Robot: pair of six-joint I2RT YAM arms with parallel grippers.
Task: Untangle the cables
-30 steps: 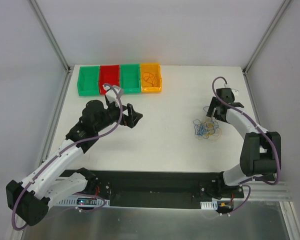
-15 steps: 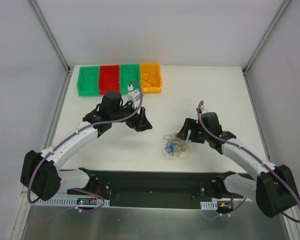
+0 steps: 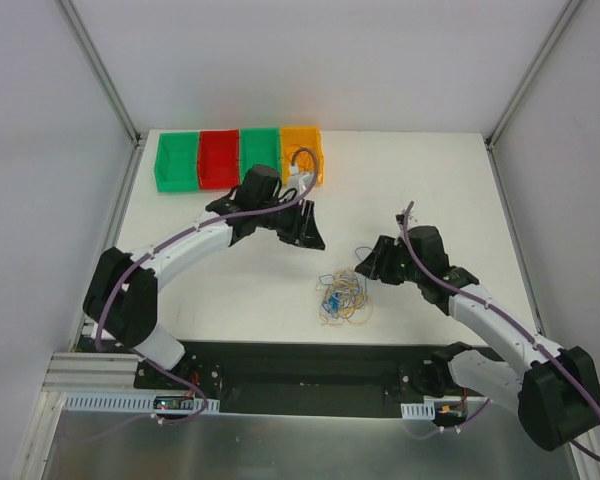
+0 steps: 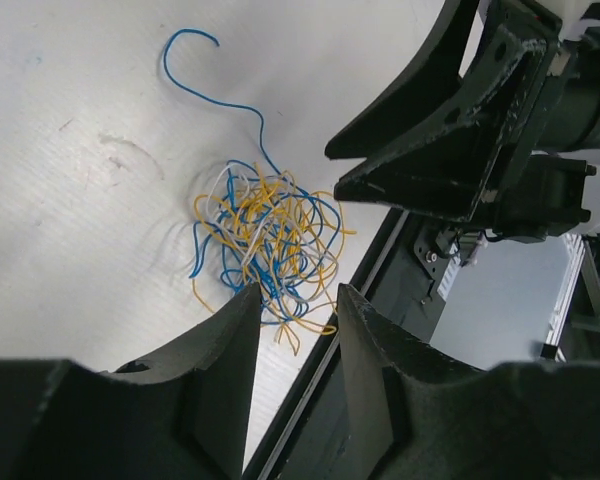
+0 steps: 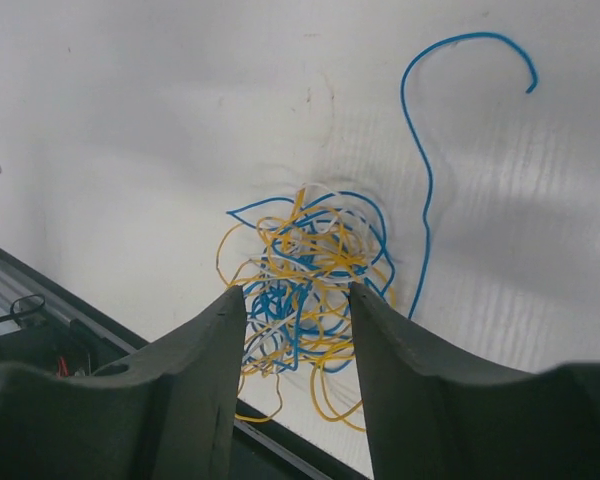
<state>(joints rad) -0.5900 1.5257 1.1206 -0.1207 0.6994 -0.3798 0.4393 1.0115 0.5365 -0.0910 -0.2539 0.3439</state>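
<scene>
Both stand parted and empty: the left fingers (image 4: 220,370) and right fingers (image 5: 195,380) hover over the cables (image 3: 345,297), a knotted yellow, blue and white heap on the surface (image 3: 450,190) between the arms. One blue strand (image 5: 425,180) trails free; separation judged barely begun.

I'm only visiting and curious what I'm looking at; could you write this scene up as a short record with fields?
cables: one tangled heap of yellow, blue and white wires near the table's front edge
loose end: a blue cable trailing out of the heap, hooked at its tip
left hand: open, apart from the heap
right hand: open, close beside the heap, gripping nothing
bins: four in a row at the far edge, green, red, green, orange
</scene>
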